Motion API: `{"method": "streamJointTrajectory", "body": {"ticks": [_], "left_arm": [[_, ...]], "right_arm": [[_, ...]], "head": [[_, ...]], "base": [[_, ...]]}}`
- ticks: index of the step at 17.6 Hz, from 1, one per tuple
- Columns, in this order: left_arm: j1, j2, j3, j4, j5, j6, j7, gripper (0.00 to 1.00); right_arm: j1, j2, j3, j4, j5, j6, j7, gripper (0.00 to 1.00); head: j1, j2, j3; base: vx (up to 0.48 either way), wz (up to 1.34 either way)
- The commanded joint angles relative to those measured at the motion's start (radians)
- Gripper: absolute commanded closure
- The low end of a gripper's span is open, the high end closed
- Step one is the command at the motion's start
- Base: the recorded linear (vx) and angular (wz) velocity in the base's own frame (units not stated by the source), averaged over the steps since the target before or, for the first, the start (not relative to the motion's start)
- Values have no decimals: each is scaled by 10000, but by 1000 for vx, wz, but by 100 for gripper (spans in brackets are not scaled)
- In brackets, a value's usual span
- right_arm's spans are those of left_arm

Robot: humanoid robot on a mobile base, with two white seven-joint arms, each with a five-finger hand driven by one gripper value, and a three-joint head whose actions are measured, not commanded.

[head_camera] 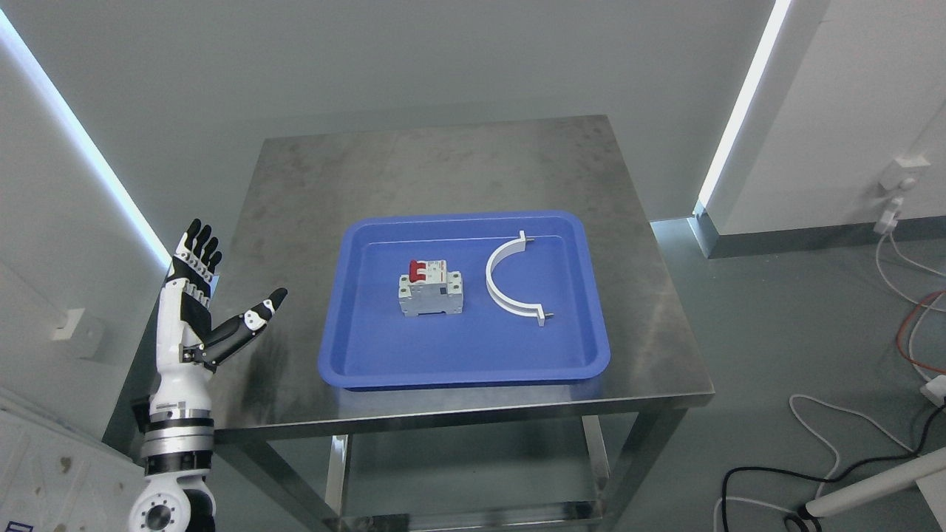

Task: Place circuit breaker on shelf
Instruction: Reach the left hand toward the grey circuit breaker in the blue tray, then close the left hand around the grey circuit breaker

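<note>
A grey circuit breaker (431, 288) with red switches lies in the blue tray (384, 369), left of the tray's middle. My left hand (214, 295) is raised at the table's left edge, well left of the tray, fingers spread and thumb out, holding nothing. The right arm does not show in the head view.
A white curved clamp (510, 279) lies in the tray to the right of the breaker. The tray sits on a steel table (458, 162) with a lower shelf beneath. Cables (850, 458) trail on the floor at the right.
</note>
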State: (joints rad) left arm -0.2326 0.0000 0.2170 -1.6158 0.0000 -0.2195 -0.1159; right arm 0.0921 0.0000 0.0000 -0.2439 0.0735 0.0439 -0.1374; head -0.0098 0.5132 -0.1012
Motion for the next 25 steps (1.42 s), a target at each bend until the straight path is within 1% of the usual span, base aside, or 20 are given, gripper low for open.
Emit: {"method": "streamJointTrajectory", "body": {"ticks": [1,4,5,6,7,8,10,11,12,14,16,19,21,22,23,24,25], "left_arm": [[193,175,70,-25,-199,-29,-585,0],[-50,175,-37,-41,-199,-182,-850,0],[-234,366,-144,-41,-199,-168,-972,0],[-418,1006,-495,-41,-199,-31,-1414,2],[-496,1803,-1091,-41,-199,198,-1949,2],[-739,2281,-1674,-41,-215,307,-2395,3],[-1108,2744,-2336,-41,-473,506,-2949,5],[-1338,2959,-2536,-41,-1007,826,-3225,5],[-1537,3052,-2706,-25,-1757,1179,-3699,6],[-1678,3114,-2860,-25,-2803,1412,-4619,7],[-1738,3115,-3151,-41,-2868,1809,-5403,11],[-2197,3053,-3488,-25,-3037,2759,-5498,12],[-2489,3038,-3566,-25,-3266,3190,-5590,14],[-2642,3038,-3581,-10,-3389,3298,-5606,17],[-2720,3038,-3582,5,-3481,3375,-5621,23],[-2736,3023,-3566,6,-3497,3376,-5651,32],[-2721,3038,-3566,6,-3497,3376,-5667,36]], "right_arm": [[0,-174,199,0,1,358,24,0],[0,-174,199,0,-14,358,9,0],[0,-174,199,0,1,358,9,0],[0,-174,199,0,1,358,9,0],[0,-174,199,0,1,358,9,0],[0,-174,199,0,1,358,24,0],[0,-174,199,0,1,358,9,0],[0,-174,199,0,1,358,9,0],[0,-174,199,0,1,358,9,0],[0,-174,199,0,1,358,24,0],[0,-174,199,0,-14,358,9,0],[0,-174,199,0,1,358,9,0],[0,-174,199,0,1,358,9,0],[0,-174,199,0,-14,358,9,0],[0,-174,199,0,-14,343,24,0],[0,-174,199,0,1,358,24,0],[0,-174,199,0,1,358,24,0]], "head": [[0,0,0],[0,0,0],[0,0,0],[0,0,0],[0,0,0],[0,0,0],[0,0,0],[0,0,0],[0,0,0],[0,0,0],[0,0,0],[0,0,0],[0,0,0],[0,0,0],[0,0,0],[0,0,0],[0,0,0]], "base": [[-9,-10],[-4,-25],[0,0],[0,0],[2,-10],[2,-10],[12,-58],[18,-43],[18,-43],[19,-55],[24,-56],[25,-60],[27,-59],[29,-58],[33,-51],[33,-51],[38,-63]]}}
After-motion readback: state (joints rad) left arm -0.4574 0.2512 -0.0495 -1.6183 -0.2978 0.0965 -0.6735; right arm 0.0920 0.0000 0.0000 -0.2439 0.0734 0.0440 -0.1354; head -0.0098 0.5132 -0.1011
